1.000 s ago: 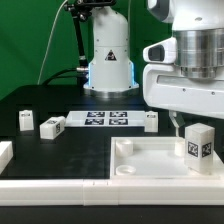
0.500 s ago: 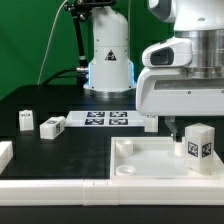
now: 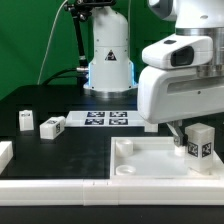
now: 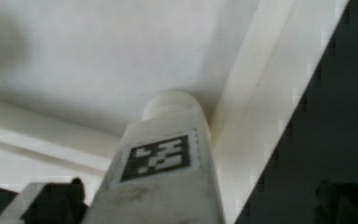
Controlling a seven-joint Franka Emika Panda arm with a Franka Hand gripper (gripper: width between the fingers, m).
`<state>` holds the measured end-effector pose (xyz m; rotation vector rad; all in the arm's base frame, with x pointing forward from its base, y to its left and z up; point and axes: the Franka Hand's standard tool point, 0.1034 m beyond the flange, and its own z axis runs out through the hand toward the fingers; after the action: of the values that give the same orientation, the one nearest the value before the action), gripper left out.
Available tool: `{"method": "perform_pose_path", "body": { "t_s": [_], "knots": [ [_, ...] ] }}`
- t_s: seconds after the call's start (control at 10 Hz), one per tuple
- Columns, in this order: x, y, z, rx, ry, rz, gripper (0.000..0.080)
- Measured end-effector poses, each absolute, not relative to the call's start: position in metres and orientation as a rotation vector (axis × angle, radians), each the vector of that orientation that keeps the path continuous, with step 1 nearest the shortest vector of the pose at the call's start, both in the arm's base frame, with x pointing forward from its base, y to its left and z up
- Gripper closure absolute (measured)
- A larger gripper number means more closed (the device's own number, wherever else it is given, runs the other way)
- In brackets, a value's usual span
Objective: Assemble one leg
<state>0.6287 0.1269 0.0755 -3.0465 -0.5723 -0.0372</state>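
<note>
Standing on the tray (image 3: 150,162), leg (image 3: 200,142) between parted jaws; untouched.

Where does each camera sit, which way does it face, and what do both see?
Exterior view: off the arm, seemingly low before the table, facing the arm's base across the white tray-like piece; base and wrist show.
Wrist view: on the wrist, looking along the open hand, its dark fingers flanking the leg.
Shared: that leg, standing on the tray-like piece.
</note>
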Motion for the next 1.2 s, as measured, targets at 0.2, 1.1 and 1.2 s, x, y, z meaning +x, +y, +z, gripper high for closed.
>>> {"method": "perform_pose_path", "body": {
  "t_s": [0.2,1.1,1.2],
  "knots": [
    [0.6287,0.1269,0.0754,-3.046,-0.575,-0.037,0.0248],
    [0.629,0.1248,0.0734,-3.04,0.382,-0.079,0.0505],
    [0.6291,0.1251,0.0733,-3.008,0.566,-0.074,0.0505]
  ]
}}
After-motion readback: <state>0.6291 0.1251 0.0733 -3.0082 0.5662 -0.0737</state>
